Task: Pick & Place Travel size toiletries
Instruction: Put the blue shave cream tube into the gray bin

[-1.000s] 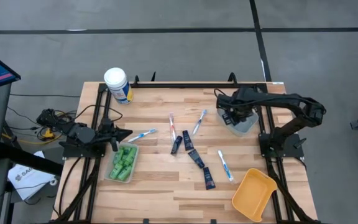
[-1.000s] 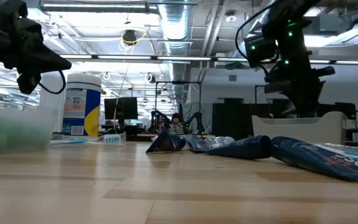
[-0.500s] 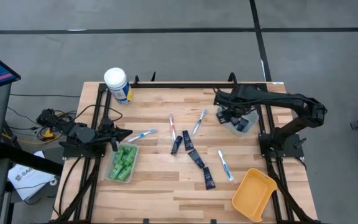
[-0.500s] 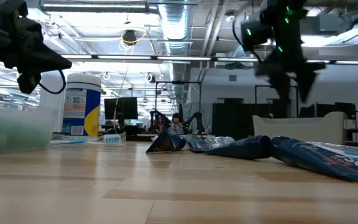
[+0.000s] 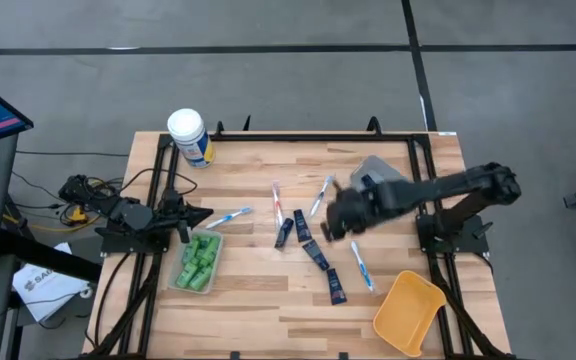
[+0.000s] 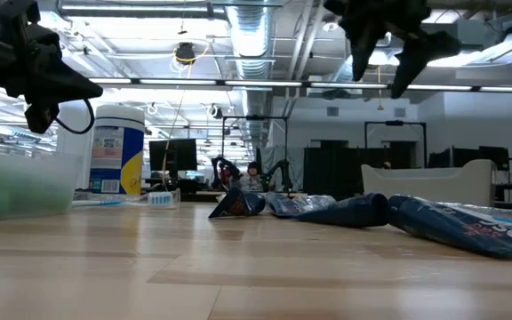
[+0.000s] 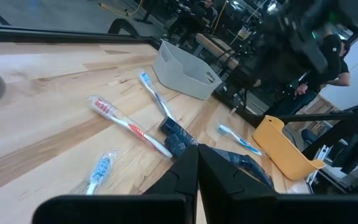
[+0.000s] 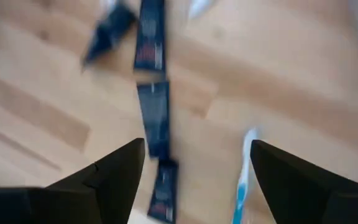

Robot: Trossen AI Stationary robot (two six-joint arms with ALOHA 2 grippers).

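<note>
Several dark navy tubes (image 5: 316, 253) and toothbrushes (image 5: 362, 265) lie flat around the middle of the wooden table. Green bottles fill a clear tray (image 5: 197, 263) at the left. My right gripper (image 5: 333, 222) hovers open above the tubes; its wrist view looks down on a navy tube (image 8: 155, 118) and a blue toothbrush (image 8: 244, 174) between its spread fingers. In the low view my right gripper (image 6: 388, 53) is high above the table. My left gripper (image 5: 200, 215) waits shut at the left edge beside a blue toothbrush (image 5: 230, 216), above the table.
A grey bin (image 5: 373, 166) stands at the far right and a yellow bin (image 5: 408, 310) at the near right corner. A white-lidded canister (image 5: 188, 135) stands at the far left corner. Bare wood lies along the near edge.
My right gripper has opened over the grey bin, risen out of it, and swung toward the table's middle, left and nearer, ending above the navy tubes. The things on the table have stayed where they were.
</note>
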